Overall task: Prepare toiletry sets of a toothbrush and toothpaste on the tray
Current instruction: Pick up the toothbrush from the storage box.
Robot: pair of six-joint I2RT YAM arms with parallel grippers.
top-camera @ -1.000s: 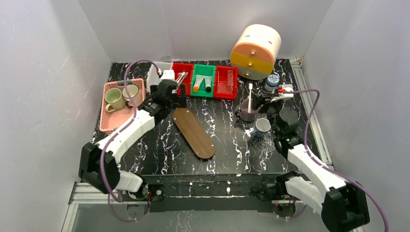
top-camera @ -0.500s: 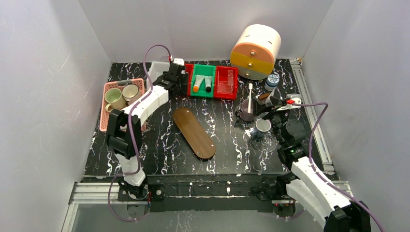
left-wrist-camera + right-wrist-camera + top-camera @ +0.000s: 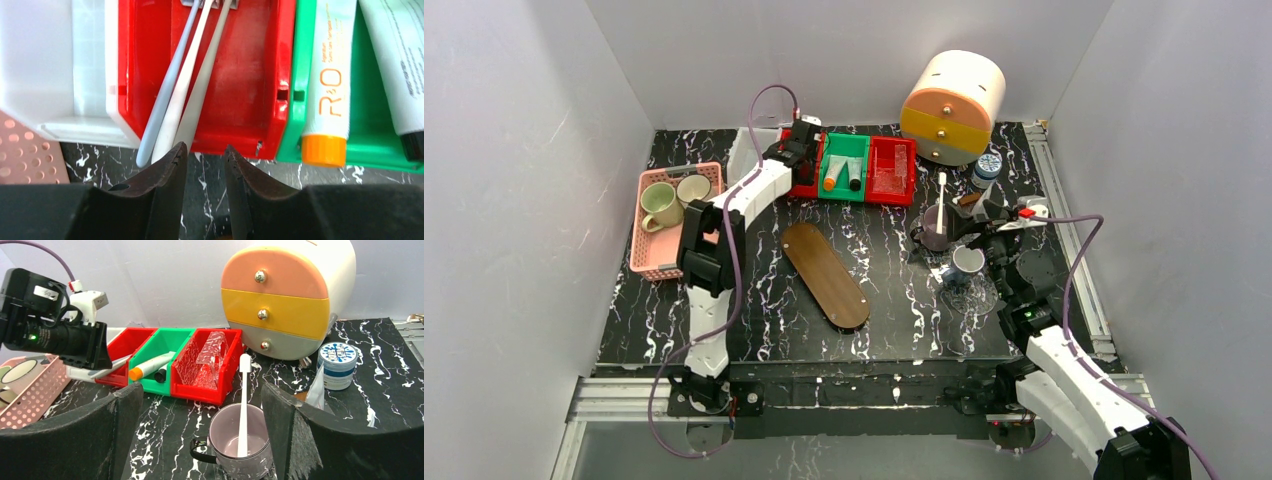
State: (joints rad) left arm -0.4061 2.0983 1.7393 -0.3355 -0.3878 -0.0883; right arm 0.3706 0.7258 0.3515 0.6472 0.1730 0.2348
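Left gripper (image 3: 204,162): jaws parted narrowly, nothing between them, poised at the near lip of the red bin (image 3: 245,100), where three toothbrush handles (image 3: 186,90) overhang for pinching. Toothpaste tubes (image 3: 327,95): adjacent green bin (image 3: 301,70). Tray (image 3: 826,276): mid-table, no set yet. Right gripper (image 3: 200,390): spread wide, holding nothing, above a mug (image 3: 222,437) with another toothbrush (image 3: 243,410).

Left arm (image 3: 759,190), right arm (image 3: 1074,365): white shells, black joints, lilac cable (image 3: 772,88) each; left pincer (image 3: 204,148) dark brown, ridged inner edges.
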